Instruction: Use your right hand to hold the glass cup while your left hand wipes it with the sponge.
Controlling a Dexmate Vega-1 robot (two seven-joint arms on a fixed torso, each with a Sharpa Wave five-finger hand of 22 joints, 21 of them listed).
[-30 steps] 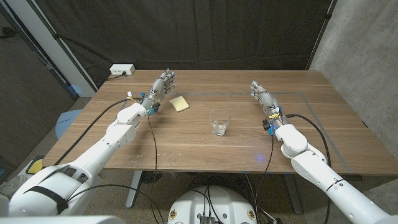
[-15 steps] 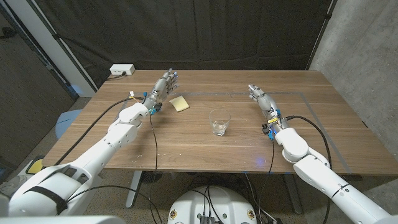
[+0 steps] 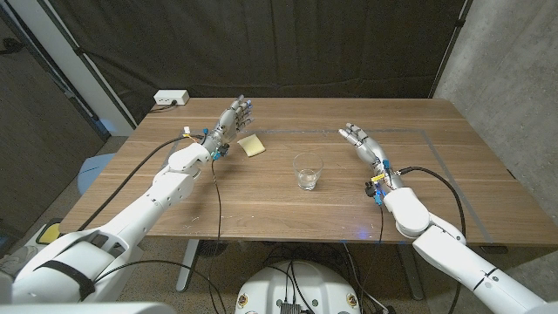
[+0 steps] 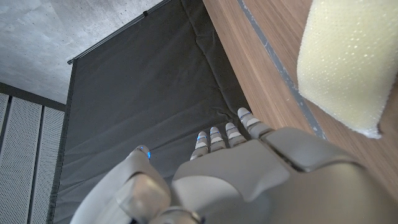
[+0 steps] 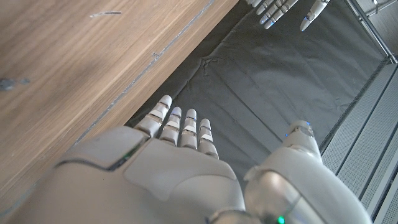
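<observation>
glass cup [image 3: 308,171]: upright near the middle of the counter [image 3: 261,196], untouched, nothing gripped around it. sponge [image 3: 252,145]: pale yellow, lying on the counter toward the far side, to the left of the cup and apart from it; in the left wrist view it is seen close beside the left hand, not held. left hand [image 3: 229,120]: raised just beside the sponge, fingers extended and apart, nothing grasped; contact with the sponge cannot be told, and none is plainly shown. right hand [image 3: 363,141]: held out over the counter on the cup's right side, well apart from the cup, fingers straight and released, nothing held. progress: judged as the very start; neither the hold on the cup nor the pick-up of the sponge is done. left to do: the cup is to be gripped by the right hand, the sponge is to be taken up by the left hand, the two are to be brought together, and the glass is to be wiped. the left hand is judged nearer to its object than the right hand is to the cup.
</observation>
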